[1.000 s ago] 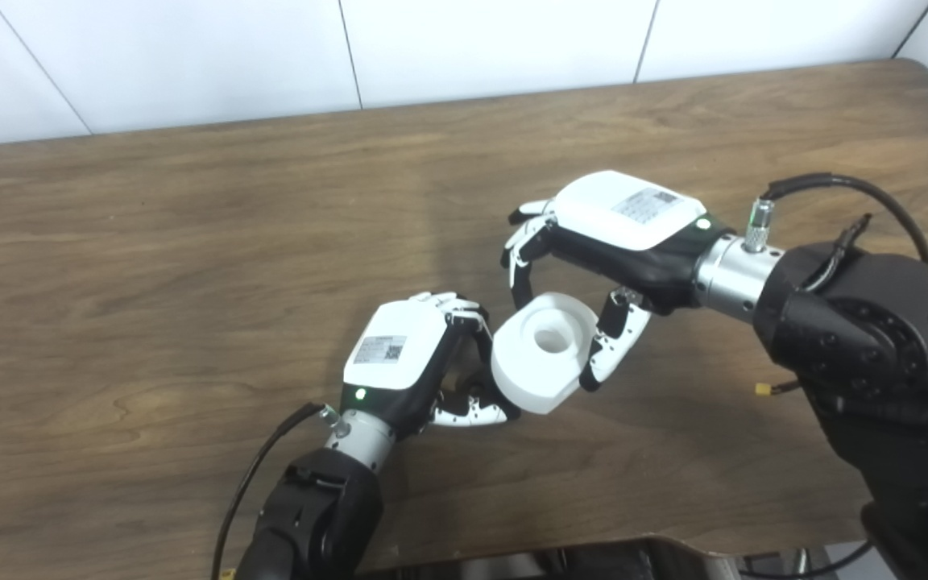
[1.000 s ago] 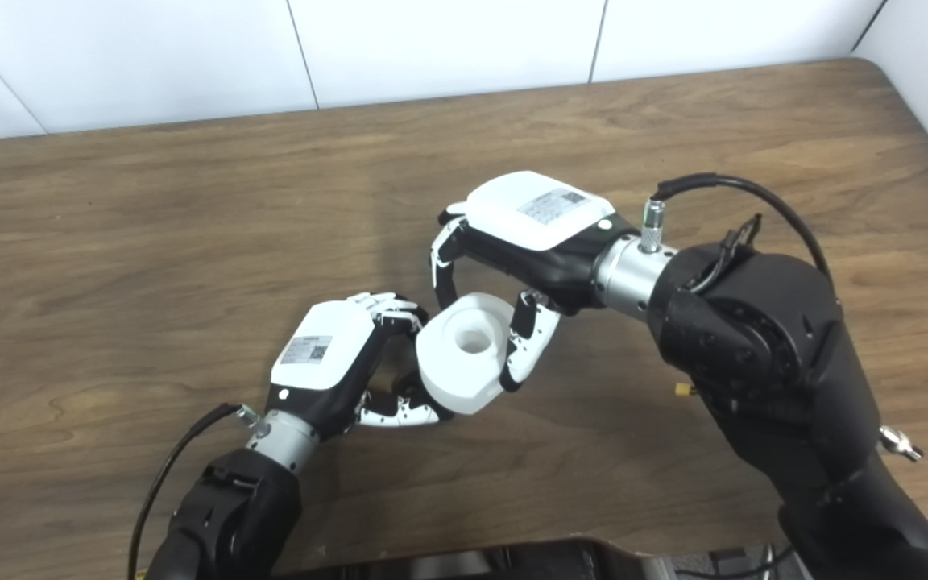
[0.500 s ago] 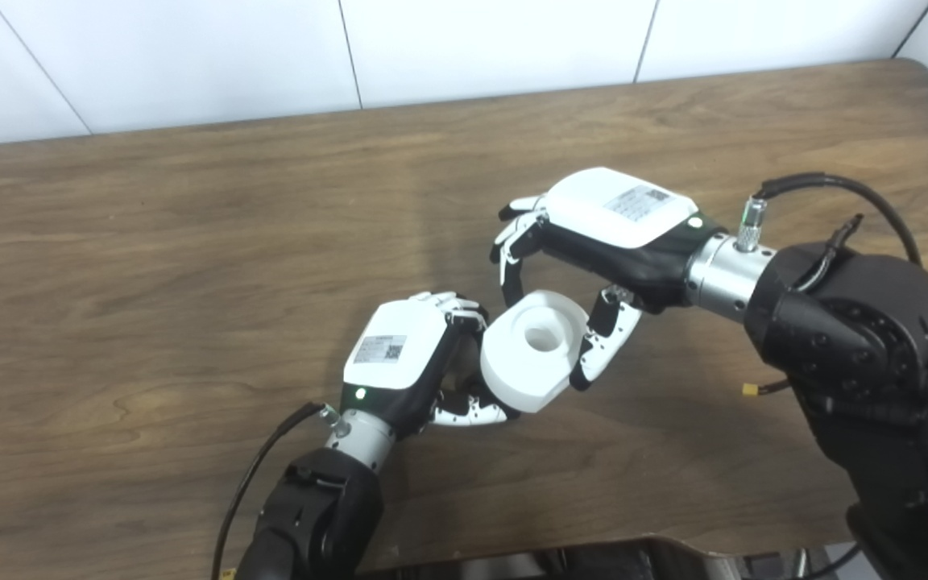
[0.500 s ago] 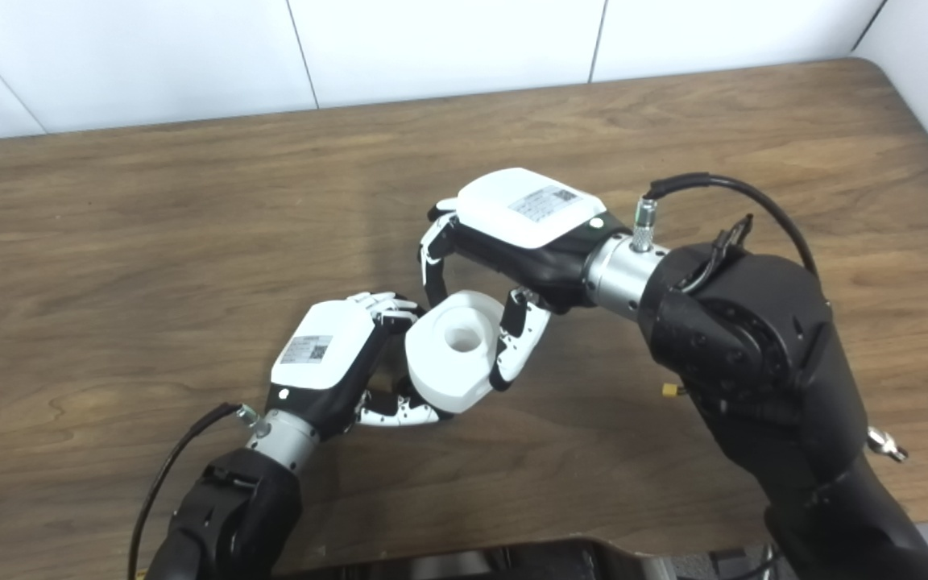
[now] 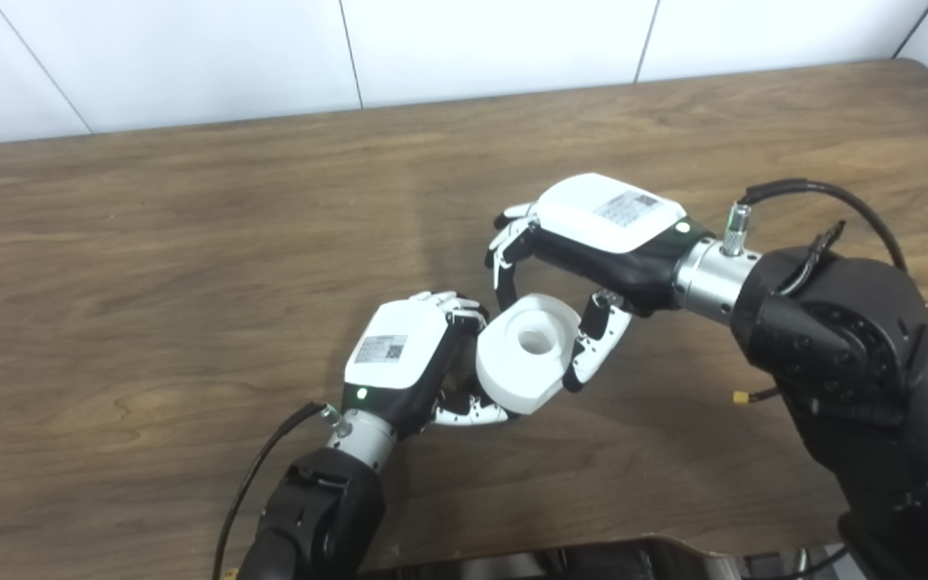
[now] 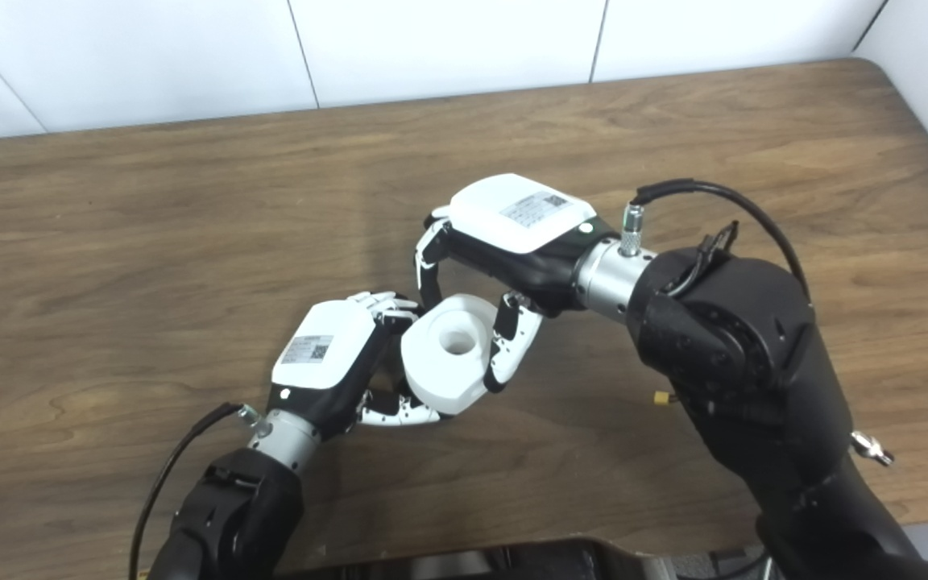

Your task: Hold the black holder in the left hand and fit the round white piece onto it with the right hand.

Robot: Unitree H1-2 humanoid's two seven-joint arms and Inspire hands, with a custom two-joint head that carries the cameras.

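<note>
Gripping the round white piece (image 5: 527,353) between curled fingers and thumb, the right hand (image 5: 593,242) presses it against the left hand (image 5: 408,358), whose fingers close around the black holder, largely hidden behind the piece, apparently to steady it for fitting. Both meet mid-table (image 5: 150,242), with bare wood all around and edges well apart.

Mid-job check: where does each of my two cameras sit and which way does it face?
Left eye view: on the head, looking down at the wooden table; both arms enter from below, left hand and right hand meeting at the round white piece.
Right eye view: beside it, slightly to the right, facing the same way; same arms and hands, more of the right arm.
Shared: one scene, shifted sideways; the black holder is mostly hidden in both.
</note>
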